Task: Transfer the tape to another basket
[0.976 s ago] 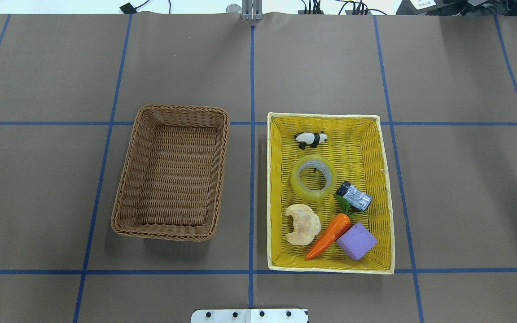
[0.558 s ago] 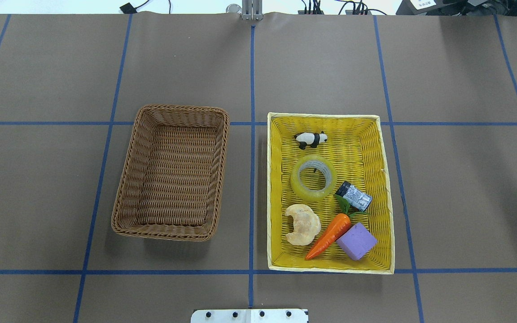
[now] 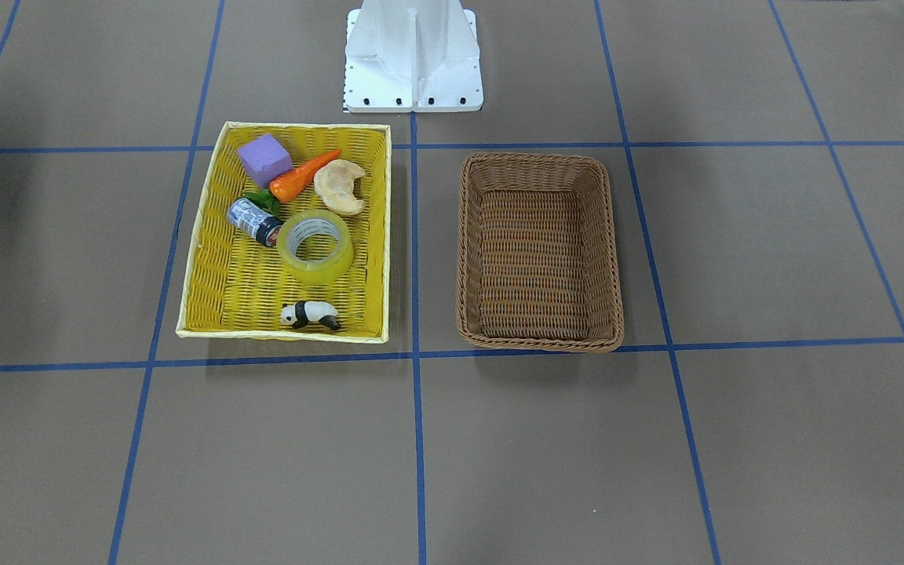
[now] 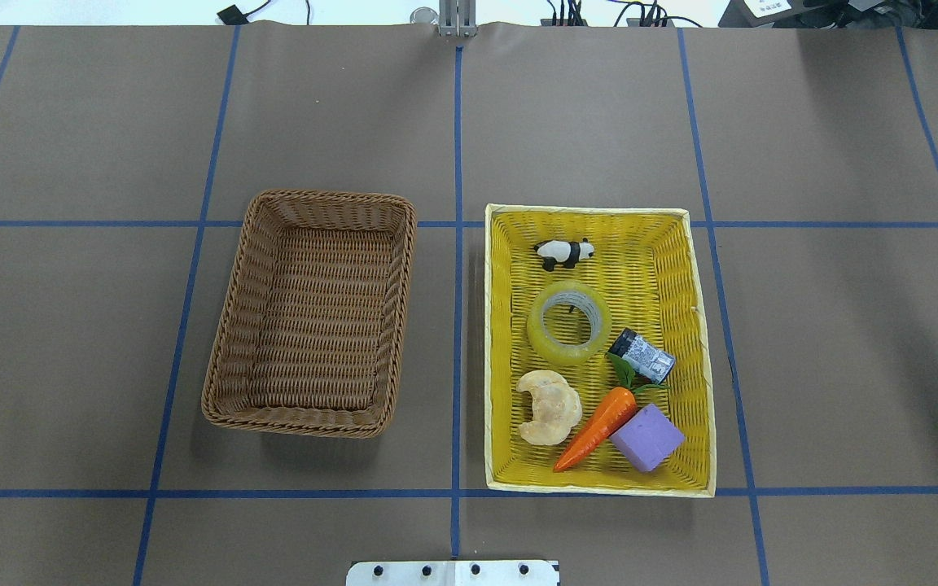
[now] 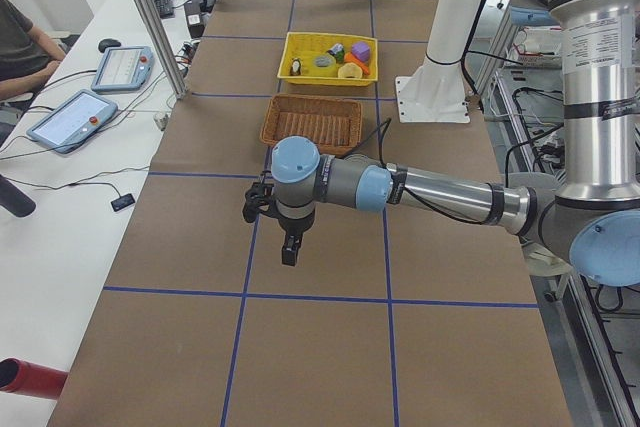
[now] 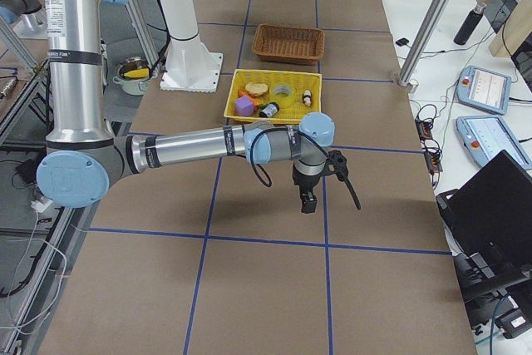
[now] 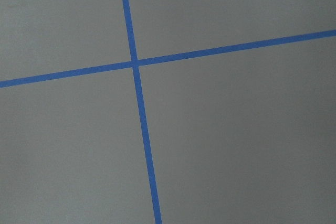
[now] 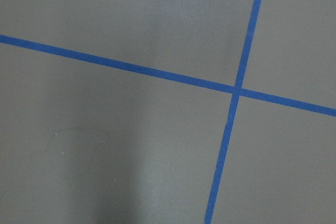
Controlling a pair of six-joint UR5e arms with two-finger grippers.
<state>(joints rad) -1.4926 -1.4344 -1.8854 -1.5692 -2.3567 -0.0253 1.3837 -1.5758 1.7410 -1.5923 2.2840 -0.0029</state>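
The tape (image 4: 567, 322) is a yellowish translucent ring lying flat in the middle of the yellow basket (image 4: 701, 325); it also shows in the front view (image 3: 315, 246). The brown wicker basket (image 4: 229, 325) stands empty to its left in the top view, to its right in the front view (image 3: 613, 251). My left gripper (image 5: 289, 247) shows only in the exterior left view, held above the table far from both baskets. My right gripper (image 6: 307, 200) shows in the exterior right view and at the top edge of the exterior left view, above the table near the yellow basket's end. I cannot tell whether either is open or shut.
In the yellow basket lie a panda figure (image 4: 564, 252), a grey-and-black cylinder (image 4: 641, 356), a croissant (image 4: 549, 406), a carrot (image 4: 597, 427) and a purple block (image 4: 646, 438). The robot's white base (image 3: 413, 55) stands behind the baskets. Blue tape lines grid the brown table.
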